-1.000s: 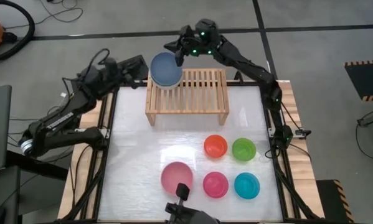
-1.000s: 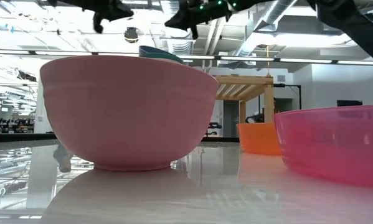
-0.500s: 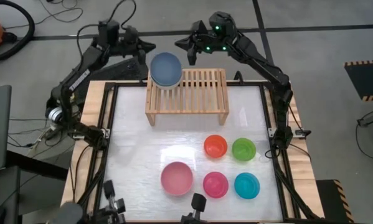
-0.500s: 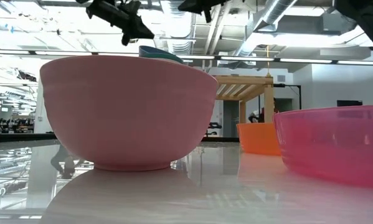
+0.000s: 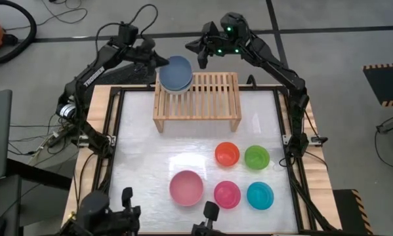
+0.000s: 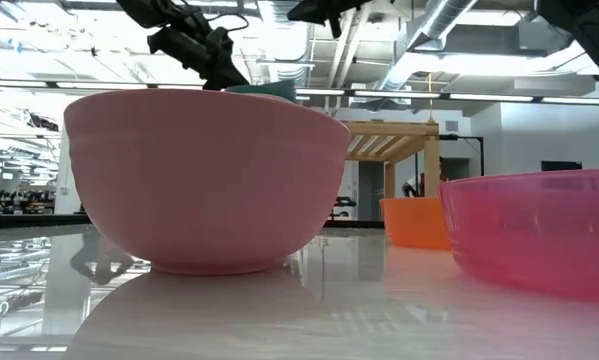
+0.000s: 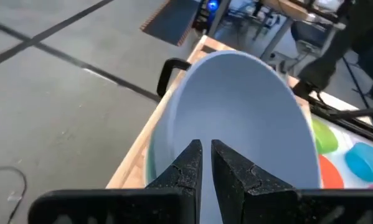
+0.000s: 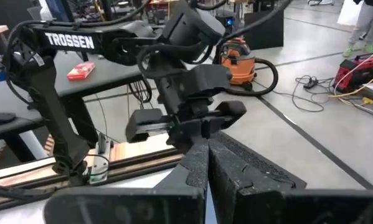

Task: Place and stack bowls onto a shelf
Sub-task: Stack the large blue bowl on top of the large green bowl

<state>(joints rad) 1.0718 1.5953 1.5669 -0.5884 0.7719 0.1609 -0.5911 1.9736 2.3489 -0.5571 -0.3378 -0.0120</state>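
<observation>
White tabletop (image 5: 144,151): shelf (image 5: 206,98) carrying slate-blue bowl (image 5: 176,72); left gripper (image 5: 158,60) at its rim (fingers nearly closed); right gripper (image 5: 201,58) closed, empty.

nearly closed jaws over slate-blue bowl (image 7: 242,118)

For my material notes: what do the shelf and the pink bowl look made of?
The shelf: pale unfinished-looking wood, likely pine, with parallel slats and a matte surface. The pink bowl: probably plastic, going by its uniform colour, smooth wall and soft sheen.
</observation>
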